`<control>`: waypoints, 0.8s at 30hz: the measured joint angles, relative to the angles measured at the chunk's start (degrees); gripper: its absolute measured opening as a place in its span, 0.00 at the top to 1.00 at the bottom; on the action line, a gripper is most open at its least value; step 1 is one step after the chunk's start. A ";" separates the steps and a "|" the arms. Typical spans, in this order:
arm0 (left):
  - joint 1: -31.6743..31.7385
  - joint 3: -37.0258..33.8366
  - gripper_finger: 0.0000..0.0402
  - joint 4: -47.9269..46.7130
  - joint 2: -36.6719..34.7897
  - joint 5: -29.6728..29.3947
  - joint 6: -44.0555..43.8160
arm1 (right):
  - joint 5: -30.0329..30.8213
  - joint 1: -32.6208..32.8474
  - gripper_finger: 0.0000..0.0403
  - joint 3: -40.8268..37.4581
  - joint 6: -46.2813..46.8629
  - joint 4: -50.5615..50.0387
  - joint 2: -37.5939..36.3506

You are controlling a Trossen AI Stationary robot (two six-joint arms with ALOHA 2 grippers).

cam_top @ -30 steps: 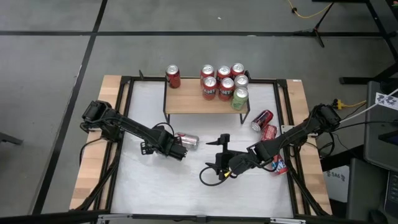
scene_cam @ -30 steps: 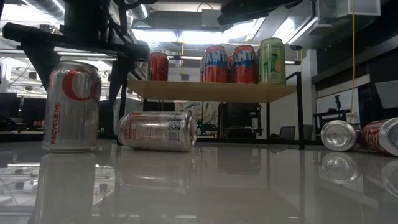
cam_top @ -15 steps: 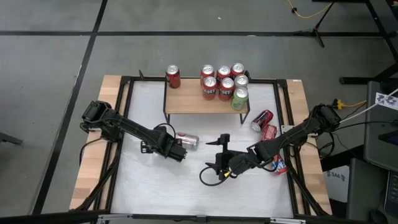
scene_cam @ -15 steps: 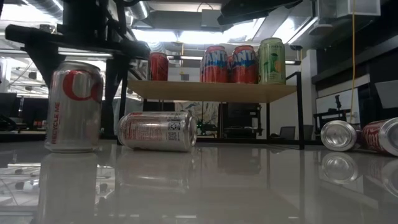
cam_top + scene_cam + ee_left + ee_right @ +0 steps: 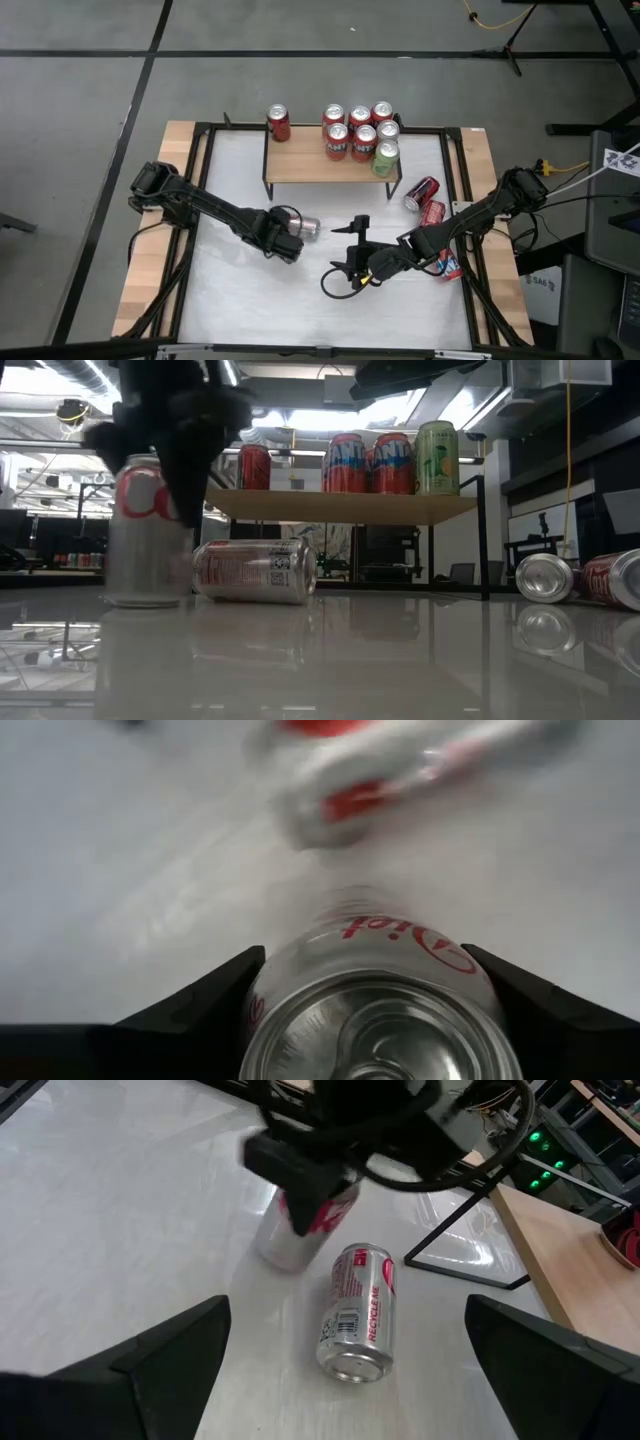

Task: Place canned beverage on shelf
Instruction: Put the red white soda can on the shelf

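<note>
Here left end effector (image 5: 372, 1020) is down over an upright silver Diet can (image 5: 380, 1020) on the bench (image 5: 240, 300), fingers (image 5: 195, 1005) either side of the can body, closing in but grip not clearly seated yet, so can't call it pinched. Just past it a second silver can (image 5: 255, 571) lies on its side, near the upright one, apart as far as can be told. Right end effector (image 5: 345, 1370) waits spread wide, near bench middle, empty. Farther back the shelf (image 5: 325, 165) holds eight upright cans (image 5: 360, 132), bare plank between the lone red one and the cluster. More cans (image 5: 425, 200) lie by the bench's right edge. To do this well: centre fingers on the can's mid-body, squeeze evenly, lift straight up to clear the lying can, keep it upright, set it in the free shelf gap
</note>
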 joint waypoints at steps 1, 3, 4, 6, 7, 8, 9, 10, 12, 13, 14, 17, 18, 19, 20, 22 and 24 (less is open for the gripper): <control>-0.22 0.00 0.29 1.51 0.00 -0.09 3.44 | 0.00 0.02 0.03 0.00 0.01 -0.02 0.00; -0.78 -0.02 0.28 4.55 0.06 -0.44 10.60 | 0.00 0.00 0.03 0.00 0.01 0.00 0.00; -1.07 -0.06 0.27 6.39 0.07 -0.39 13.91 | 0.00 0.00 0.03 0.00 -0.01 -0.02 0.00; -1.68 -0.07 0.27 10.22 0.14 -0.18 19.70 | 0.00 0.02 0.03 0.00 -0.01 -0.01 0.00; -1.97 -0.07 0.27 11.68 0.16 0.00 22.63 | 0.00 0.01 0.03 0.00 0.01 -0.01 0.00; -2.27 -0.07 0.27 12.83 0.18 0.21 25.65 | 0.00 0.00 0.03 0.00 0.01 0.00 0.00; -2.59 -0.11 0.27 13.78 0.22 0.41 28.83 | 0.00 0.00 0.03 0.00 0.01 0.00 0.00; -2.89 -0.11 0.27 14.52 0.24 0.52 32.04 | 0.00 0.00 0.03 0.00 -0.01 -0.02 0.00; -3.66 -0.11 0.27 15.34 0.26 0.75 38.34 | 0.00 0.01 0.03 0.00 0.00 -0.01 0.00; -4.01 -0.13 0.27 15.33 0.26 0.84 41.29 | 0.00 0.00 0.03 0.00 0.00 0.00 0.00; -4.34 -0.13 0.27 15.20 0.26 0.97 44.20 | 0.00 0.02 0.03 0.00 0.01 -0.02 0.00; -5.38 -0.13 0.26 15.15 0.26 1.15 52.51 | 0.00 0.02 0.03 0.00 0.00 0.00 0.00; -5.79 -0.13 0.26 15.12 0.26 1.16 55.13 | 0.00 0.00 0.03 0.00 0.01 0.00 0.00; -6.14 -0.13 0.26 15.09 0.26 1.26 57.92 | 0.00 0.01 0.03 0.00 -0.01 0.00 0.00; -6.51 -0.13 0.25 15.10 0.26 1.46 60.86 | 0.00 0.00 0.03 0.00 -0.01 -0.02 0.00; -7.31 -0.13 0.25 15.07 0.26 2.05 66.91 | 0.00 0.01 0.03 0.00 0.00 -0.02 0.00; -8.06 -0.13 0.25 15.06 0.26 2.39 71.29 | 0.00 0.01 0.03 0.00 0.00 -0.01 0.00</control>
